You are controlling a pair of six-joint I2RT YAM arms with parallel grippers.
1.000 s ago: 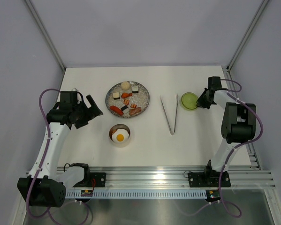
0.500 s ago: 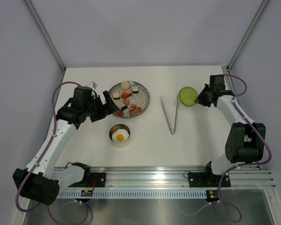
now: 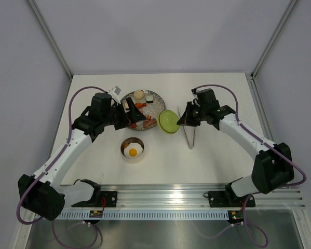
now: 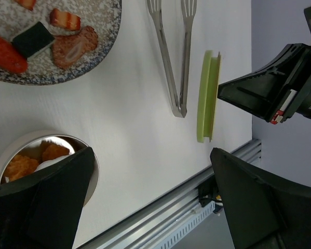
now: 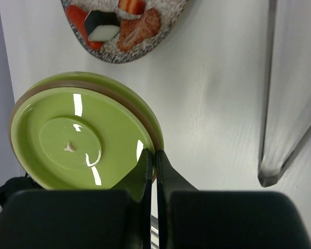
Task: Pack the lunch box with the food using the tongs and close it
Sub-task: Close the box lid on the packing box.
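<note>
The lunch box [image 3: 133, 150] sits open on the tabletop [image 3: 217, 155], just on the near side of the plate [image 3: 156, 110]. A fried egg [image 3: 134, 151] lies on top in it, and the left wrist view shows orange bits [image 4: 21, 166] in it too.

Its green lid [image 3: 168, 121] is not on it. The lid is tipped up on its edge, between the plate and the tongs [image 3: 188, 132]. The right fingers [image 5: 168, 179] are pressed together on the lid's rim and pinch it. I cannot tell if the lid touches the tabletop.

The tongs lie flat on the tabletop, right of the lid. Their joined end points to the near edge and their 2 thin arms point away.

The plate holds red-brown sausages [image 3: 150, 123], black-and-white rolls [image 3: 149, 98] and 1 cream ball [image 3: 139, 94].

The left fingers [image 4: 46, 202] are spread wide with nothing between them. In the top view they hang over the left side of the plate. Their camera looks down on the lunch box, the plate edge, the tongs and the lid.
</note>
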